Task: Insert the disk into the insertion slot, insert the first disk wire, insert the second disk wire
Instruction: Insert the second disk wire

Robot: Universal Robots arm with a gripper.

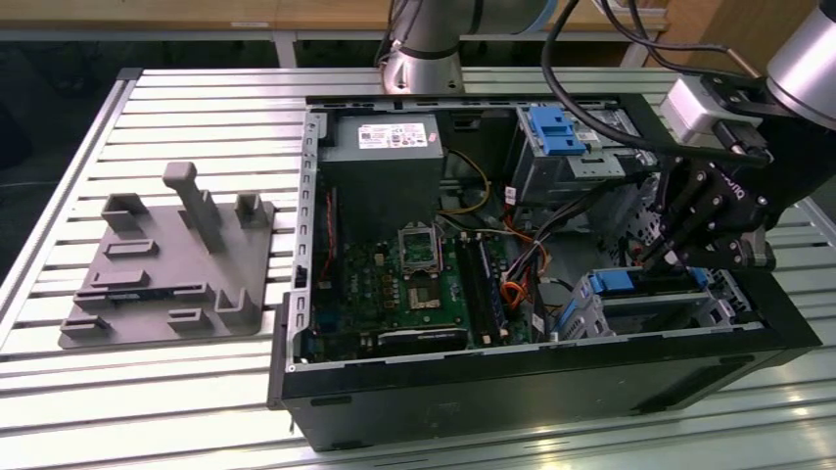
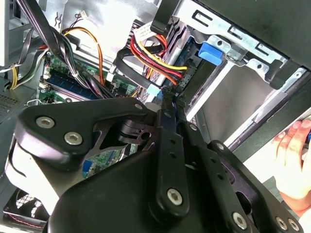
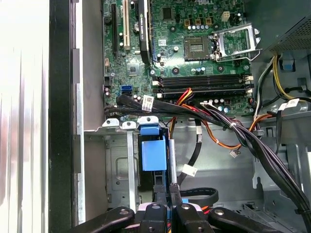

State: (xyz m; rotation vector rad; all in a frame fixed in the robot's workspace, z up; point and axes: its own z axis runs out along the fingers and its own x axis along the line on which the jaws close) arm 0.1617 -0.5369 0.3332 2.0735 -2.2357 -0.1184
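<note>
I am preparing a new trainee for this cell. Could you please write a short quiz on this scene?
1. True or false: the disk already sits in the insertion slot.
2. What lies on the table, at the exterior view's left of the computer case? A) a grey fixture plate B) a keyboard C) a screwdriver
3. Fill in: in the second wrist view, a person's ___ shows beside the case.
Key: 1 true; 2 A; 3 hand.

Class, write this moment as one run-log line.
gripper: shut on wire connector | position: above insertion slot | disk: in slot | hand: beside case
</note>
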